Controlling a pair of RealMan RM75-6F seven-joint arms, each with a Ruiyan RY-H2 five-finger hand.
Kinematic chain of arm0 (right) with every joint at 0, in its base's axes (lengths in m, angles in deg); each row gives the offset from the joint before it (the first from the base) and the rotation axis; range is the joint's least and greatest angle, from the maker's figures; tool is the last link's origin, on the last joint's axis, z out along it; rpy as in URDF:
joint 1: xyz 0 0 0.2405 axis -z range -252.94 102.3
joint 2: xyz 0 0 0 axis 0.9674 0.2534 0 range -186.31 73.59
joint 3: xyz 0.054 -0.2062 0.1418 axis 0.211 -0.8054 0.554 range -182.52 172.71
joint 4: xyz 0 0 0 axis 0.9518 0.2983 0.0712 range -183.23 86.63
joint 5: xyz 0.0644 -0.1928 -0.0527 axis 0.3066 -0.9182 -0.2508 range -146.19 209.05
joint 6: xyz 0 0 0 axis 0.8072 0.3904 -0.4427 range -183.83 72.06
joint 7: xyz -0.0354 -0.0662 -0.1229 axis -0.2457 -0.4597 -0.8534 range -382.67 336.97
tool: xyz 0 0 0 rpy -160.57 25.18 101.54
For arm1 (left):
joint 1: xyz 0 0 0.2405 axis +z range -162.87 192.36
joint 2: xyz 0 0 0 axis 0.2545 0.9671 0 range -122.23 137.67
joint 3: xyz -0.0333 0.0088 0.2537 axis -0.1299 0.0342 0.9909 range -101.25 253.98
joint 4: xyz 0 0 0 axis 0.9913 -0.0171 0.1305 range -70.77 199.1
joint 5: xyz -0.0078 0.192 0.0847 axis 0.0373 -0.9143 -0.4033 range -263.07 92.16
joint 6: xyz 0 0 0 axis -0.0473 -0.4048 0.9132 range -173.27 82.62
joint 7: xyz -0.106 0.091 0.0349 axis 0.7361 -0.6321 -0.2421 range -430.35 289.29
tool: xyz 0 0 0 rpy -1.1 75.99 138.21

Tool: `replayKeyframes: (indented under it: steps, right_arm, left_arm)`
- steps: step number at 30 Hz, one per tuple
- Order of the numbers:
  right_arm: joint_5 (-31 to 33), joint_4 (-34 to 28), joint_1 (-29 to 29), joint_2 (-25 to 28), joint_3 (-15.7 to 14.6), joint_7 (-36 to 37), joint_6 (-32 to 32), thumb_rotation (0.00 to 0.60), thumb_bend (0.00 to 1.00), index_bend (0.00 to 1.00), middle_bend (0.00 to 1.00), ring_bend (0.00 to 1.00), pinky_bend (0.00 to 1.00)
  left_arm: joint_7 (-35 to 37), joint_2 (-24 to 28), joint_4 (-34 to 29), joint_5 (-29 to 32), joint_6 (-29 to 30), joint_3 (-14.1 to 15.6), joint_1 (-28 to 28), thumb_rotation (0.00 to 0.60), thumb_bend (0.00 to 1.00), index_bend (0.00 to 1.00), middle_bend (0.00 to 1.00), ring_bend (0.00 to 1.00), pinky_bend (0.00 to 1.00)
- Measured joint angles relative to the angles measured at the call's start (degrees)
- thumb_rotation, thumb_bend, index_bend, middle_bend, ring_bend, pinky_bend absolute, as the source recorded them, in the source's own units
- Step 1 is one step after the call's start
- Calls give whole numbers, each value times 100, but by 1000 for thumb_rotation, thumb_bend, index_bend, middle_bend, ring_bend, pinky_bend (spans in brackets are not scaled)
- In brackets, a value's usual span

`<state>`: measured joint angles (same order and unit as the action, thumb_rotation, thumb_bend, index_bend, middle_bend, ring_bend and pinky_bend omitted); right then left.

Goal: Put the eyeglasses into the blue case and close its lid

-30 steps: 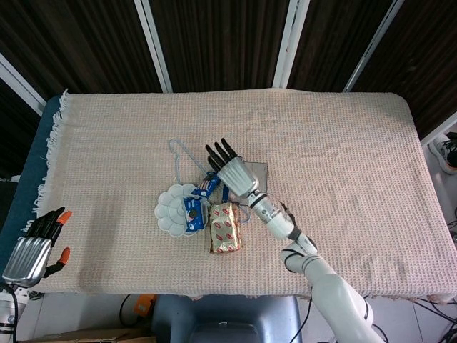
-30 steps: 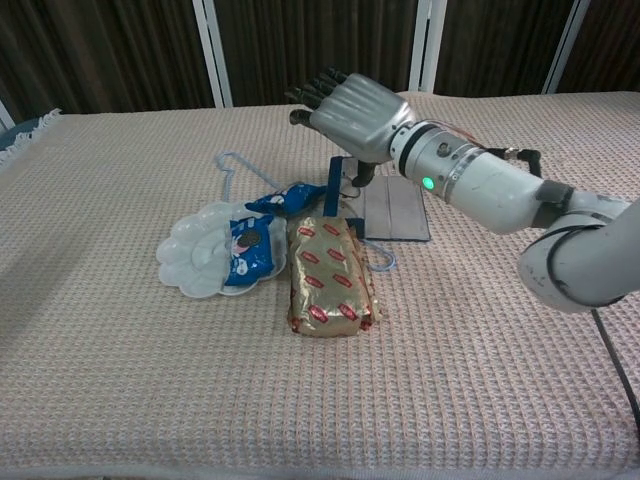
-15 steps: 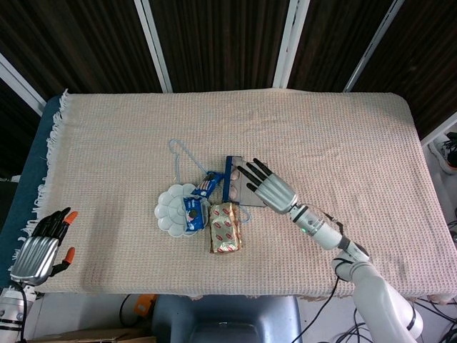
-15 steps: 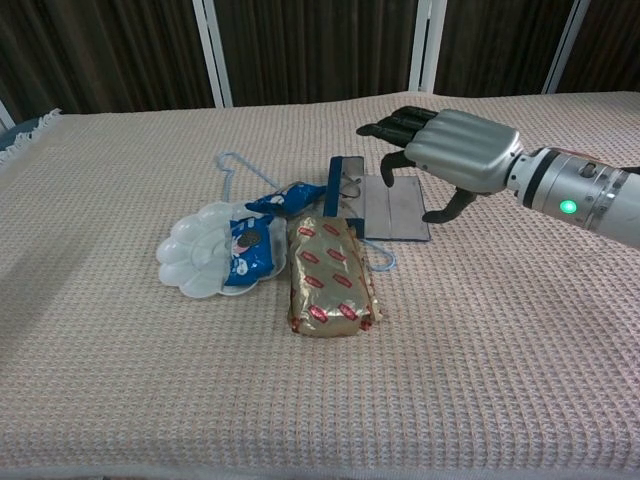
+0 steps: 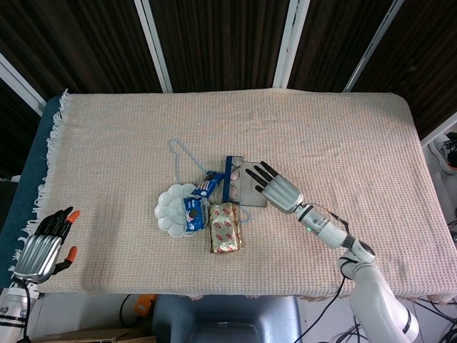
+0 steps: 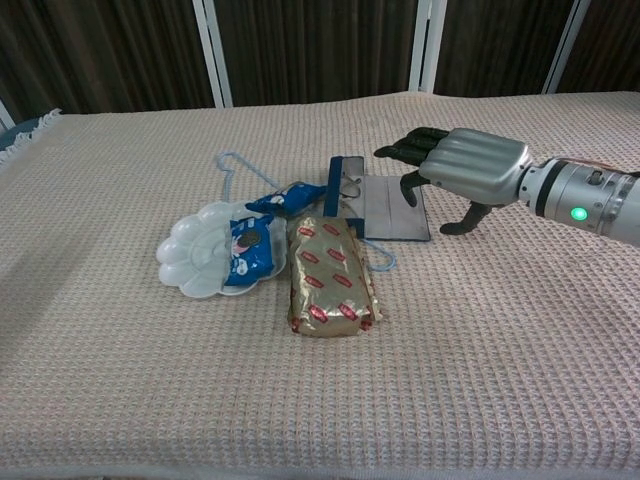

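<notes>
A pale woven cloth (image 5: 343, 136) with a fringe on one edge covered the table, and behind it stood dark slatted panels (image 5: 214, 43) split by white posts. Near the middle the blue case (image 6: 385, 205) lay open, its lid spread flat toward three o'clock and the eyeglasses (image 6: 350, 185) sitting inside the blue tray. At nine o'clock of the case lay a white scalloped dish (image 5: 171, 209) with a blue snack packet (image 5: 193, 211) on it, a gold wrapped packet (image 5: 225, 227) at six o'clock, and a light blue hanger (image 5: 178, 153) at eleven o'clock. The right hand (image 6: 468, 172) hovered over the lid's three o'clock edge, fingers spread and holding nothing; half a second earlier it had been higher and nearer the tray. The left hand (image 5: 44, 246) hung off the table's eight o'clock corner, fingers loosely apart and empty, barely shifted.
</notes>
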<state>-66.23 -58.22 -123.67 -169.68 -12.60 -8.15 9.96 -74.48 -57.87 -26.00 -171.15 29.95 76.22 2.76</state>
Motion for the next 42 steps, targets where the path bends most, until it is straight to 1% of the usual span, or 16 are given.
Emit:
replayKeyframes:
  steps: [12, 20, 42]
  right_arm:
    - [-58, 133, -55, -46, -48, 0, -221, 600, 366, 564, 67, 0, 0]
    - [-134, 149, -164, -109, -109, -147, -346, 600, 366, 564, 68, 0, 0]
    - [-77, 175, -227, -227, -43, -285, -512, 600, 367, 564, 68, 0, 0]
  left_arm:
    - [-5, -2, 0, 6, -5, 4, -10, 600, 439, 0, 0, 0, 117]
    - [-38, -10, -5, 29, -13, -2, -18, 600, 440, 0, 0, 0, 117]
    - [-102, -25, -23, 65, -16, -10, -28, 600, 441, 0, 0, 0, 117]
